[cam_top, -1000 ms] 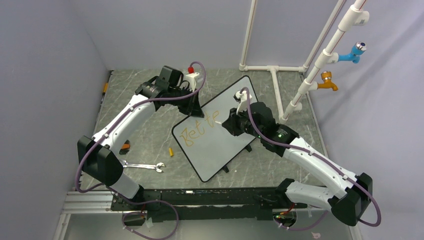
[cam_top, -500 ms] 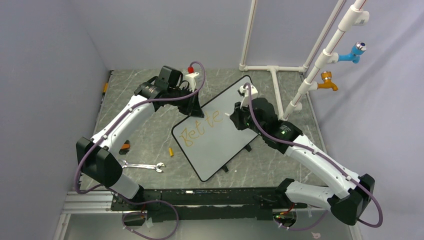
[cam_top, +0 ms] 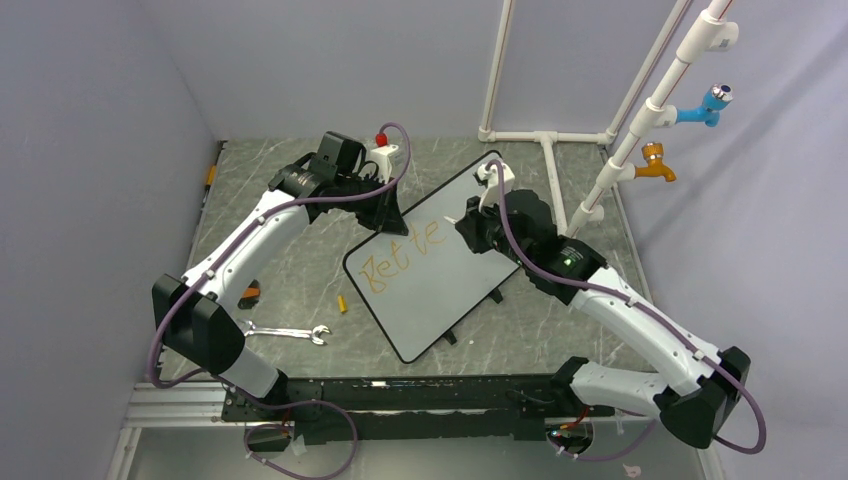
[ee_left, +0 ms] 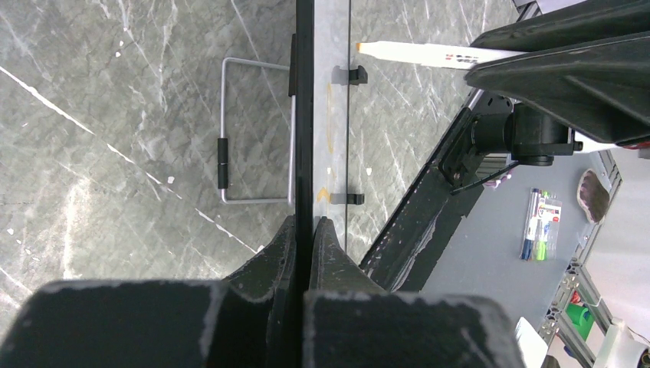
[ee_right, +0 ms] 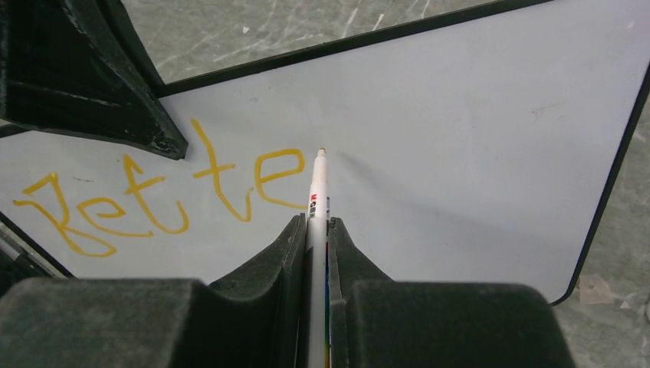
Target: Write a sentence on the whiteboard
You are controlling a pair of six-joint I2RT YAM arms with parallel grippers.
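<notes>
The whiteboard [cam_top: 440, 275] lies slanted on the table, white with a thin black frame. The sentence [cam_top: 400, 255] in orange reads "Bette"; it also shows in the right wrist view [ee_right: 165, 195]. My left gripper [cam_top: 385, 215] is shut on the whiteboard's far left edge; in the left wrist view [ee_left: 306, 226] the jaws clamp the black frame [ee_left: 304, 115]. My right gripper [cam_top: 470, 228] is shut on a white marker [ee_right: 316, 199]. Its orange tip [ee_right: 321, 151] is just right of the last "e"; I cannot tell if it touches the board [ee_right: 460, 115].
A wrench [cam_top: 285, 332], a small orange cap [cam_top: 342, 304] and a black-and-orange item [cam_top: 249, 293] lie left of the board. White pipes [cam_top: 560, 170] with blue and orange taps stand at the back right. A white block with a red knob [cam_top: 386, 152] is mounted on the left gripper.
My right gripper has moved right and toward the back with the marker, from the "e" to just past it. The left arm has not moved.
</notes>
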